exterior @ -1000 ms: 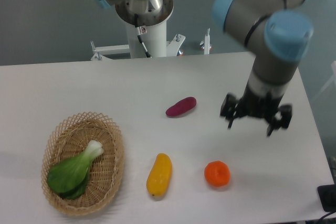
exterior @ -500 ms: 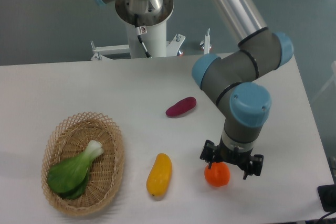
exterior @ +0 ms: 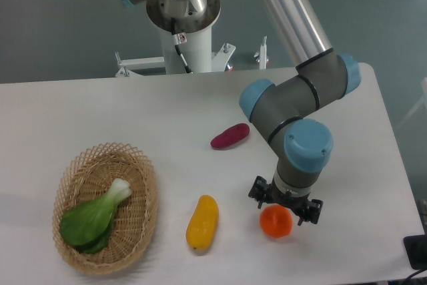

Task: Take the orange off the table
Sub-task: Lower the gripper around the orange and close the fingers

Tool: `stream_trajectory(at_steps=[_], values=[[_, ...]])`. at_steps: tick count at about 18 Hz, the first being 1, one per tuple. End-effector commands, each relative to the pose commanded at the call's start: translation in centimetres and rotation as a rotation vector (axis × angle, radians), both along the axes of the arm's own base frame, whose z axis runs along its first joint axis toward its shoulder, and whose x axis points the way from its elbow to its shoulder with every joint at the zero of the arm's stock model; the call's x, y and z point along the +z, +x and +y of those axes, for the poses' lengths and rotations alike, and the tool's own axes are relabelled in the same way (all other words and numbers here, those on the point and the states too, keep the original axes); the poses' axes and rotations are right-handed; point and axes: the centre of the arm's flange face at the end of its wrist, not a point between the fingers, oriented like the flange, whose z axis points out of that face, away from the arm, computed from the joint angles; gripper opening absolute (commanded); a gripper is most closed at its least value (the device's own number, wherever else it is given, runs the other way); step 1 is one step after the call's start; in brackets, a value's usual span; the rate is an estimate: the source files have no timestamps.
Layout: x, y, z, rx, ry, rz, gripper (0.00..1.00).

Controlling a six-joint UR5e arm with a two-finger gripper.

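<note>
Over the last second the arm has been swinging in from the right side of the table and dropping, and the claw (exterior: 285, 206) is now sitting low over the orange (exterior: 276, 221), slightly left of where it was half a second ago. Nearest the camera, the orange is resting on the white table (exterior: 373, 191) near the front edge, right of centre, its upper part hidden behind the claw. The two fingers are standing spread wide, one on each side of the fruit's top, and are not yet closing on it. To the left, well apart, a long yellow fruit (exterior: 202, 223) is lying on the table, and further left a woven basket (exterior: 141, 231) is holding a leafy green vegetable (exterior: 93, 217). Further back, a purple vegetable (exterior: 230, 135) is lying near the table's middle. The orange is likely light and fairly firm with a dimpled skin, but round enough to roll, so gripping across its widest part seems the safest hold.
</note>
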Motion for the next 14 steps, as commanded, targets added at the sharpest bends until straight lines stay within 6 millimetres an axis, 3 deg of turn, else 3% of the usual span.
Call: stream_trajectory(at_steps=[14], values=[[-3.1, 0.0, 0.9, -0.003, -0.031, 0.033, 1.00]])
